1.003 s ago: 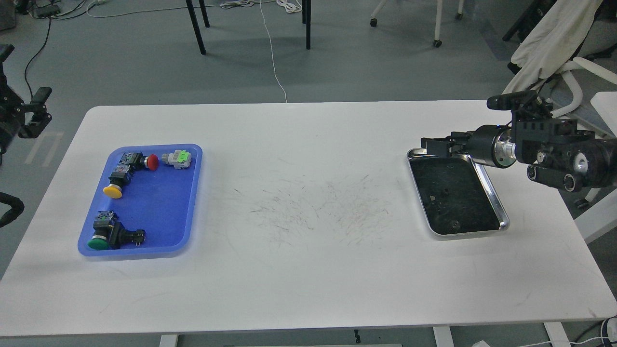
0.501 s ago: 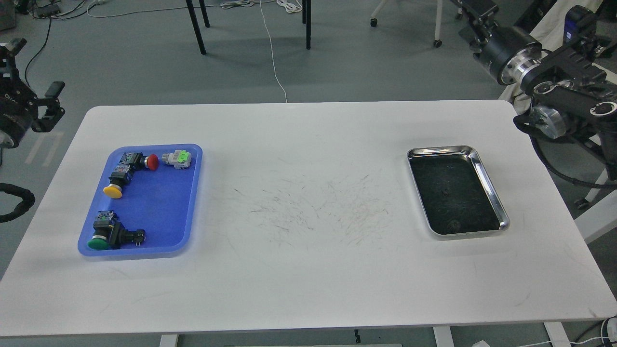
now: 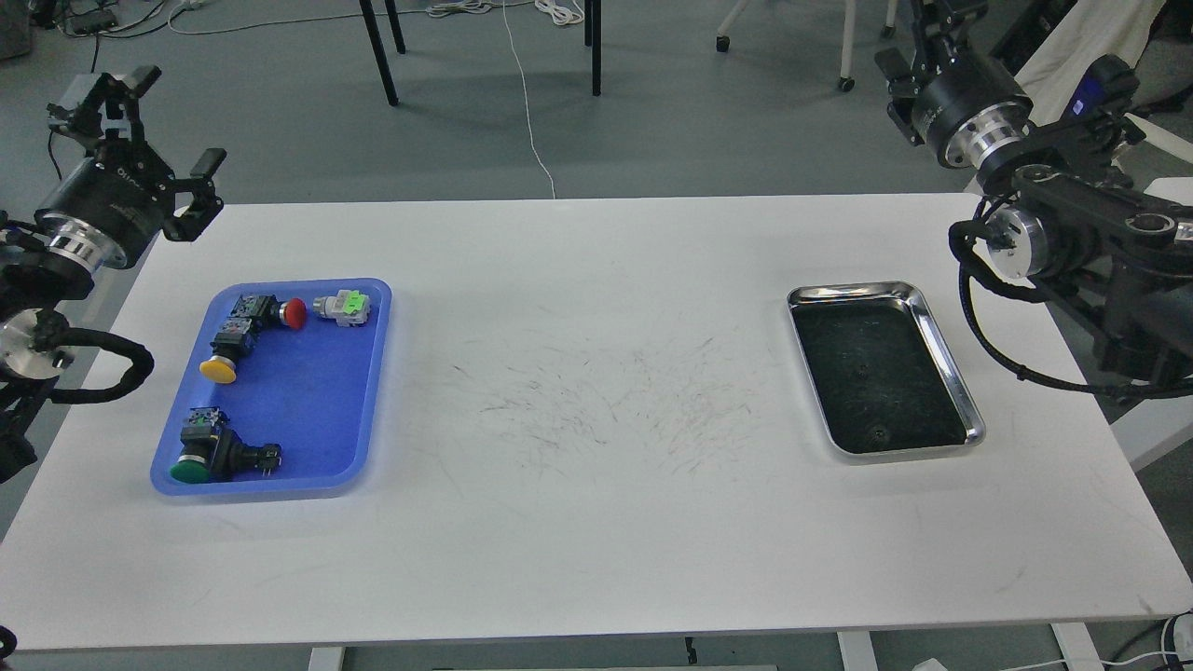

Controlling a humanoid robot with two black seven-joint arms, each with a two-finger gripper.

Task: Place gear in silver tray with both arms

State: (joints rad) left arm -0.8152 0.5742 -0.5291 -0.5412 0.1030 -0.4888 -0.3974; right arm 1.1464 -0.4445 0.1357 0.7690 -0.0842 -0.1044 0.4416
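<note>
The silver tray (image 3: 952, 362) lies on the right of the white table, empty, its dark scratched bottom bare. Several push-button switches lie in a blue plastic tray (image 3: 308, 410) on the left: a red one (image 3: 282, 312), a yellow one (image 3: 222, 354), a green one (image 3: 210, 452) and a silver and green part (image 3: 343, 307). My left gripper (image 3: 163, 121) is open and empty, raised above the table's far left corner, behind the blue tray. My right gripper (image 3: 937, 23) is raised beyond the table's far right corner, with its fingers cut off by the top edge.
The white table (image 3: 596, 522) has scratch marks in the middle. Chair legs, cables and a white wheeled stand are on the floor beyond the far edge. My right arm's joints (image 3: 1072, 242) hang over the table's right edge by the silver tray.
My right gripper has lifted from the silver tray's far end and swung up and back to the far right. My left arm has come in toward the table's far left corner.
</note>
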